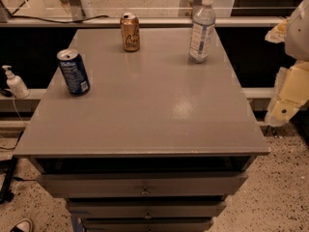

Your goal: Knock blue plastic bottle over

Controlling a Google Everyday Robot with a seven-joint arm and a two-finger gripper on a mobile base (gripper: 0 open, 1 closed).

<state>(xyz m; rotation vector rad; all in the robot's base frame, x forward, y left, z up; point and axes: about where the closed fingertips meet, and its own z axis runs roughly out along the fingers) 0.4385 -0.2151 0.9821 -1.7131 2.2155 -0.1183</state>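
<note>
The blue plastic bottle [202,29] stands upright at the far right of the grey table top [145,105]. It is clear and bluish with a white cap and a pale label. My gripper [285,83] is pale cream and white and hangs off the table's right side, beyond the edge. It is lower than the bottle in the picture, to its right, and well apart from it. It holds nothing that I can see.
A dark blue soda can [73,72] stands at the left of the table. A gold-brown can [130,32] stands at the far middle. A small white pump bottle [15,82] sits on a ledge at left. Drawers [145,185] face me below the table top.
</note>
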